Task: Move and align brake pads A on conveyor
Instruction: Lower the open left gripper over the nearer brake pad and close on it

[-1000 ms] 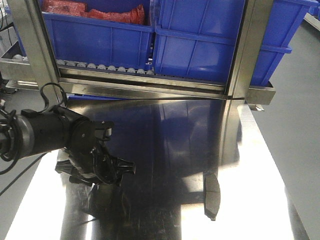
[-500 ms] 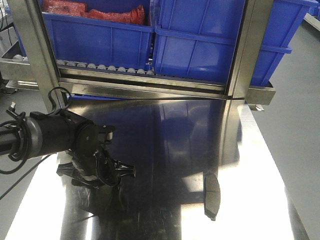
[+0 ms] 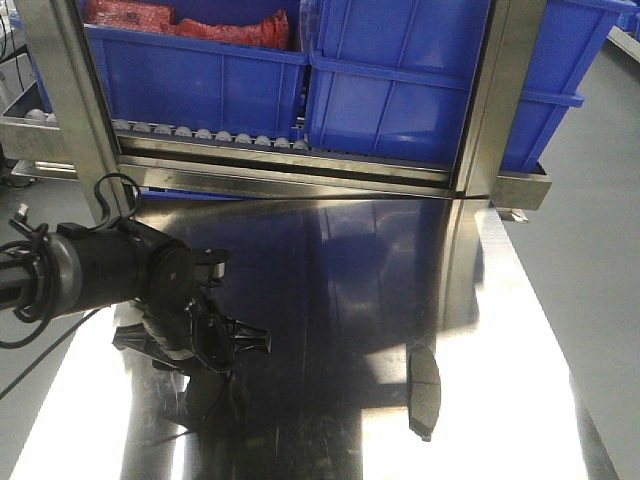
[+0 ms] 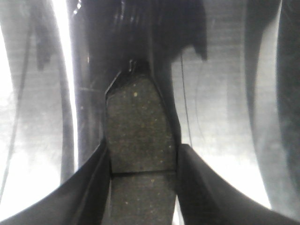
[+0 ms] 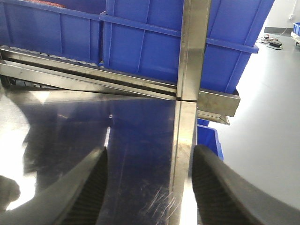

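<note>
Change: over the last second the left hand has closed, with no clear sideways shift. It is now moving.

Left hand (image 4: pixel 143 154): closed to a narrow gap on one brake pad (image 4: pixel 136 112), with a jaw pressed against each long side. The pad's groove lies level with the jaw tips. The pictures do not show whether the pad is clear of the surface.

Right hand (image 5: pixel 147 159): jaws wide, nothing between them.

The second brake pad (image 3: pixel 424 393) lies unmoved near the bench's front right corner, well apart from the left hand.

The conveyor is in view.

Assessment: the grasp appears complete and the carry may be just beginning. The second pad remains for a later cycle.
</note>
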